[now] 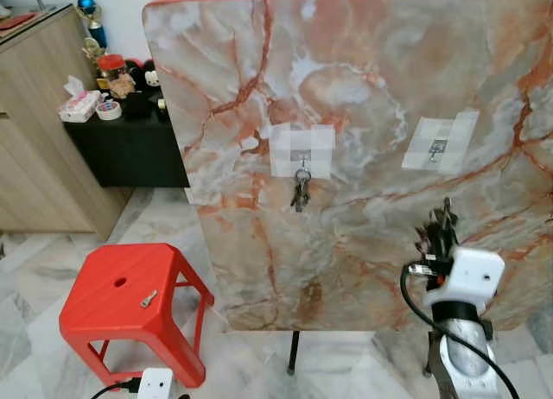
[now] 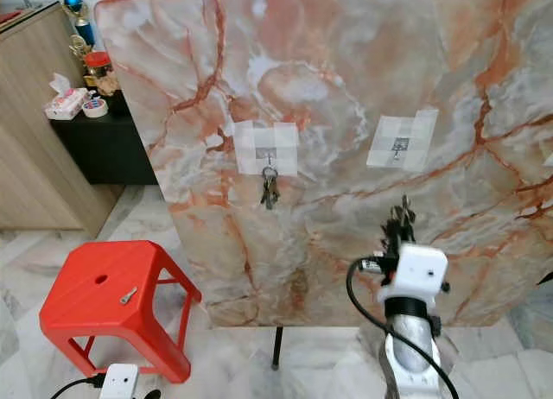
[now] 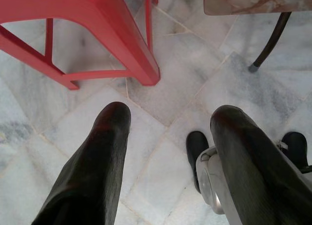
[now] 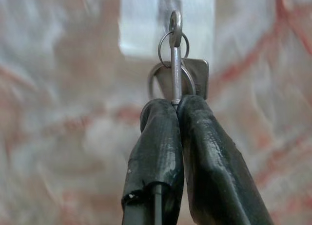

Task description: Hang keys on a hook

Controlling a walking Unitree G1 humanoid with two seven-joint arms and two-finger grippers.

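Our right end effector (image 4: pixel 176 105) pinches a set of keys (image 4: pixel 176 64), raised before the marble board (image 1: pixel 371 88) below the right hook (image 1: pixel 438 146); blur hides that hook up close. Our left end effector (image 3: pixel 168 122) hangs open above the floor (image 3: pixel 185 79). Another bunch (image 1: pixel 301 192) hangs from the left hook (image 1: pixel 302 161).
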